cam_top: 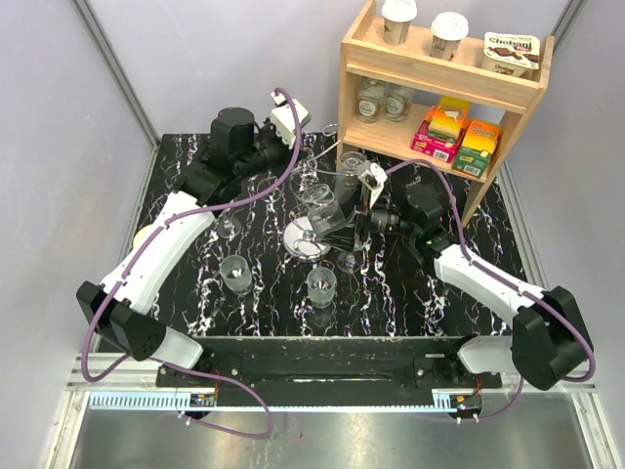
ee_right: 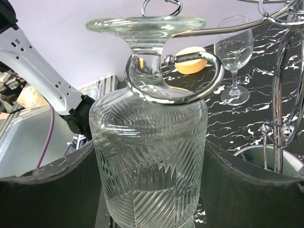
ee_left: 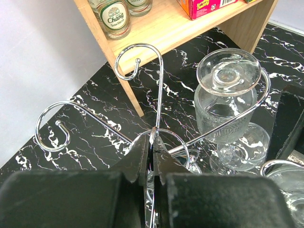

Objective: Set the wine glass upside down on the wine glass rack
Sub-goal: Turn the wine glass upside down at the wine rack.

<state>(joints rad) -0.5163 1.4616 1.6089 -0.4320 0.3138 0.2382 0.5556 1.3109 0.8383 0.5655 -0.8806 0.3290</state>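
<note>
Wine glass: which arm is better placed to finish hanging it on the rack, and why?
Right. The right tool grips the upside-down wine glass, its stem already inside a curled arm of the wine glass rack. The left tool is shut on that rack's wire, apparently steadying it.

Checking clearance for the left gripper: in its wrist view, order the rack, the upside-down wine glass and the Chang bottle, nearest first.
1. wine glass rack: clamped in the left gripper, centre.
2. wine glass: at a rack arm, right.
3. Chang bottle: shelf, upper left.
</note>
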